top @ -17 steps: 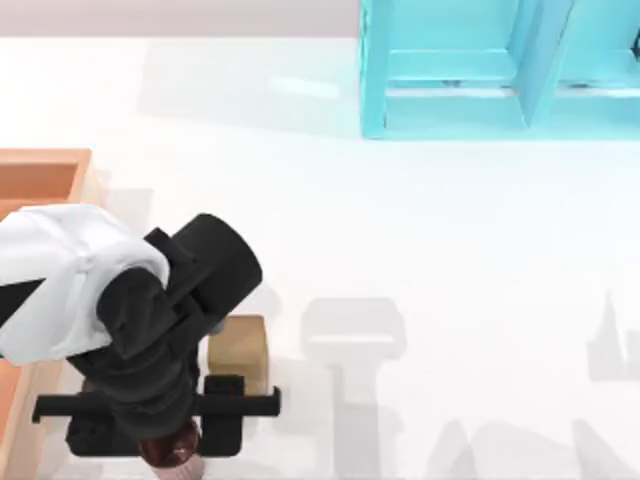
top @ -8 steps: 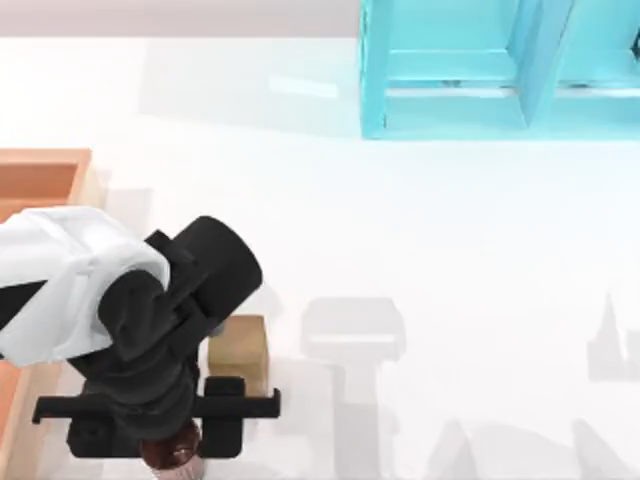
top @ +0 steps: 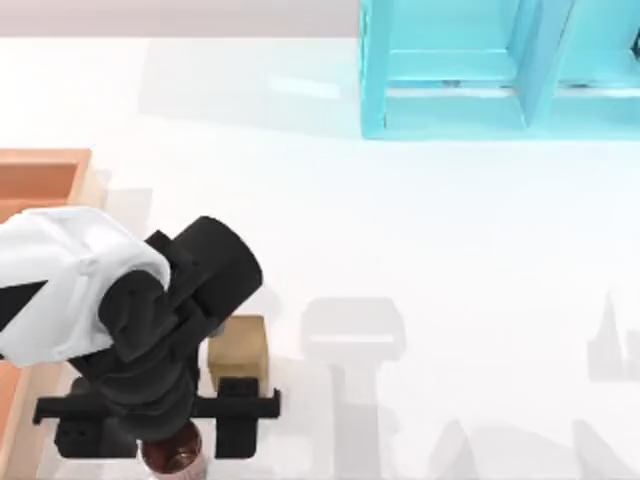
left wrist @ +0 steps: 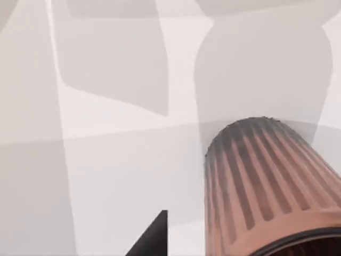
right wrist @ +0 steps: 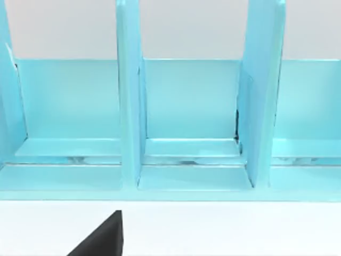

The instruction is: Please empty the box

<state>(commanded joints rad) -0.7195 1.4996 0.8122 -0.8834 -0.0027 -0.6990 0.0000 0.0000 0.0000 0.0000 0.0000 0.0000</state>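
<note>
A white table [top: 450,250] seen from above. At its left edge lies the box [top: 40,175], a shallow open-topped wooden tray with an orange-brown floor and lighter tan raised rims; much of it is hidden beneath the left arm. That arm's white and black body reaches over the box's right rim, and the left gripper [top: 172,452] sits at the table's near-left, opening around a brown ribbed cupcake [left wrist: 266,186] with a pleated paper-like side. A small tan-gold cube [top: 238,350] rests on the table just beside the gripper, outside the box. A turquoise shelf unit [top: 500,70] with upright dividers stands at the far right.
</note>
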